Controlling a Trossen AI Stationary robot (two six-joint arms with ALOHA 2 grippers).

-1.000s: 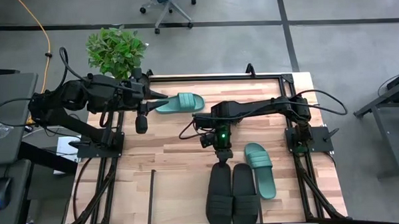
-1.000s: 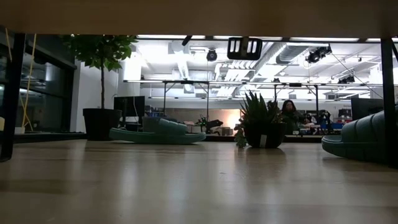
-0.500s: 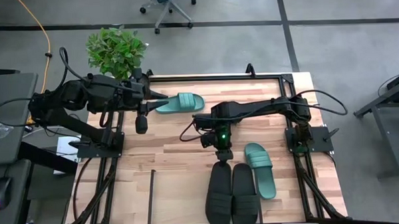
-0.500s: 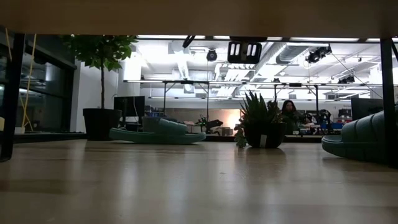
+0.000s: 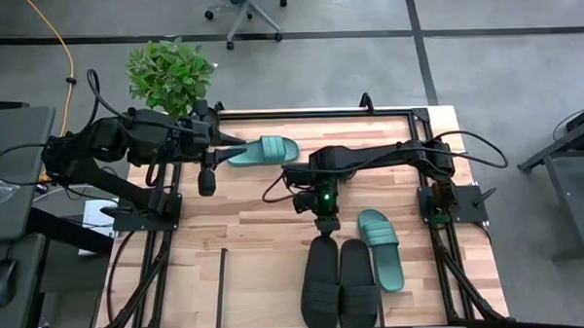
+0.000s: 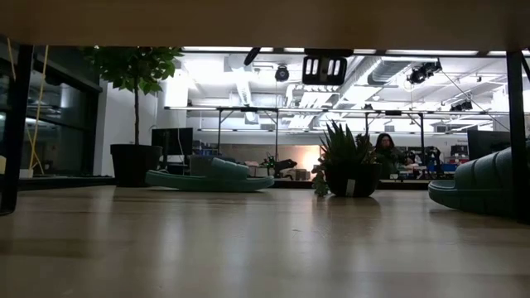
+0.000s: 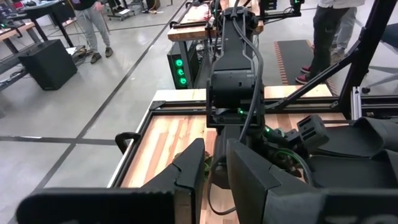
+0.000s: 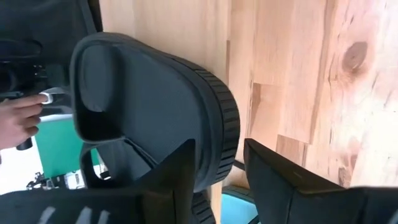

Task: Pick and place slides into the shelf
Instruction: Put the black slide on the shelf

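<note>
Two black slides [image 5: 340, 282] lie side by side at the table's near middle. The shelf's light-wood board [image 6: 248, 21] on thin black rods [image 6: 16, 124] frames the low view. My right gripper [image 5: 323, 225] [image 8: 219, 163] [image 6: 325, 69] is open, its fingers astride the far end of the left black slide [image 8: 155, 106]. One teal slide [image 5: 382, 249] [image 6: 480, 186] lies on the table right of the black pair. Another teal slide [image 5: 263, 150] [image 6: 209, 177] lies far left of centre. Beside it my left gripper [image 5: 239, 140] [image 7: 214, 163] hangs raised, narrowly open and empty. My right gripper comes slanting down from the far side at the rim of the left black slide's far end [image 8: 225, 140]. One finger [image 8: 177, 171] stands over the footbed side and the other [image 8: 267, 171] outside the ribbed sole edge, with wood showing between. Whether a finger touches, I cannot tell.
A potted plant [image 5: 169, 73] stands off the table's far left corner, and an office chair [image 5: 248, 10] stands on the floor beyond. People [image 7: 326, 37] stand beyond the table in the left wrist view. Bare wood lies between the arms and at the near left [image 5: 179, 275].
My right gripper has opened at the left black slide's far end and stayed in place. The slides lie as they did. My left arm has kept still.
</note>
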